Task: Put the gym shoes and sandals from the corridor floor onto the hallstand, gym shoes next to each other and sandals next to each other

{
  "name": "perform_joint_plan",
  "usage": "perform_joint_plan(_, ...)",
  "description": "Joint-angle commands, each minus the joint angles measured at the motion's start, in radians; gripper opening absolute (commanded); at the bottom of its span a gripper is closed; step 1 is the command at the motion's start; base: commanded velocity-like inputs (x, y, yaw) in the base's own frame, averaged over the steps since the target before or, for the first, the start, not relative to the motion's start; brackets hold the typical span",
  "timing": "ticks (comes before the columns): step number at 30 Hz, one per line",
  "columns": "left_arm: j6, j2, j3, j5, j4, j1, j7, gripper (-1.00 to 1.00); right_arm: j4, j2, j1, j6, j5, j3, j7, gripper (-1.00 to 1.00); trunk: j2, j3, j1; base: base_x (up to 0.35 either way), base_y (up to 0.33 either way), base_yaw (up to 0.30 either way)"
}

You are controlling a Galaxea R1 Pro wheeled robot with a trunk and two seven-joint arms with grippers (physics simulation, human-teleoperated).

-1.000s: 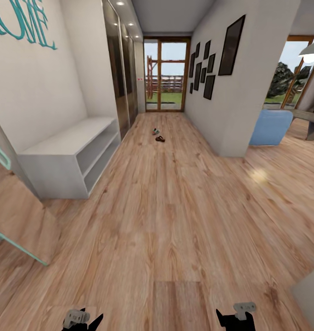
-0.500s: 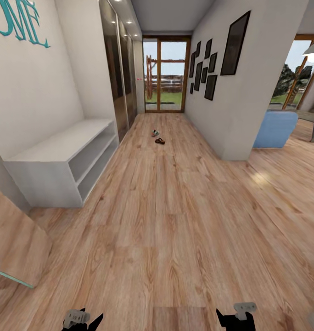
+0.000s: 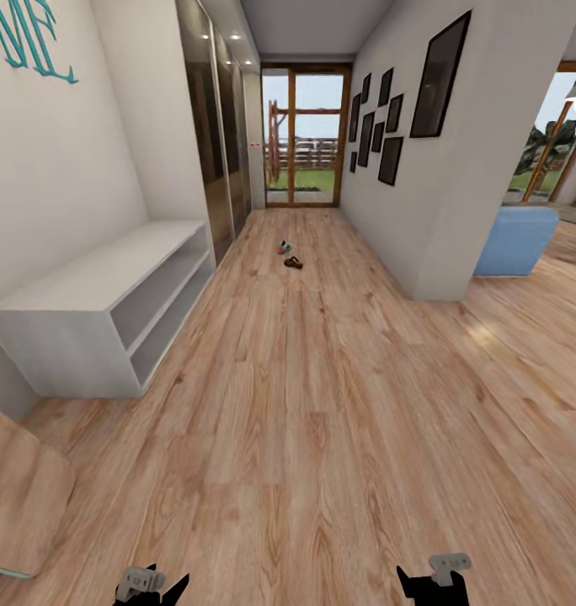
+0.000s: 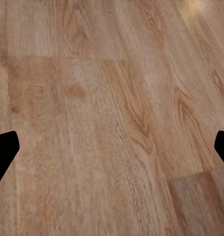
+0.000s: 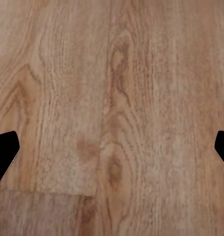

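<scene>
— Wood-grain floor (image 3: pixel 322 404) runs ahead of us, and far up it, near the upper middle of the head frame, we see a gym shoe (image 3: pixel 284 247) with a sandal (image 3: pixel 294 263) just below it. Both lie on the planks, so as far as we can judge nothing is done yet.

— And the rack?

— We see a low grey bench (image 3: pixel 103 316) with two open tiers at the left of the frame, but no stepped shelves above it, so we doubt it is the hallstand. Whatever it is, its top and tiers look bare from here.

— So what is left?

— Everything, we reckon: reach the shoes, lift all four, carry them to the hallstand, pair them up.

— Do we count four?

— No. We make out two small shapes; at this range we cannot tell whether more lie behind them or elsewhere.

— Our hands?

— The left gripper (image 4: pixel 112 147) shows spread wide in its wrist view, a dark fingertip at each edge and bare floor between. The right gripper (image 5: pixel 112 147) is likewise spread wide with nothing held. In the head view both are cut off by the bottom edge.

— Anything else hidden?

— The wall at right hides what lies round that corner.
</scene>
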Motion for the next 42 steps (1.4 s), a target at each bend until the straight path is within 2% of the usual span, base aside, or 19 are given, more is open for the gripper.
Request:
perform_joint_plan(1,-0.001,0.000,0.005,0.001,0.001,-0.001,-0.007,1.00,0.001,0.000,-0.001,-0.003,0.009,-0.009,0.004,1.00,0.000,-0.001,0.000,0.339,0.000,0.000)
perform_joint_plan(42,-0.001,0.000,0.005,0.001,0.001,-0.001,-0.007,1.00,0.001,0.000,-0.001,-0.003,0.011,-0.009,0.003,1.00,0.000,-0.001,0.000,0.339,0.000,0.000)
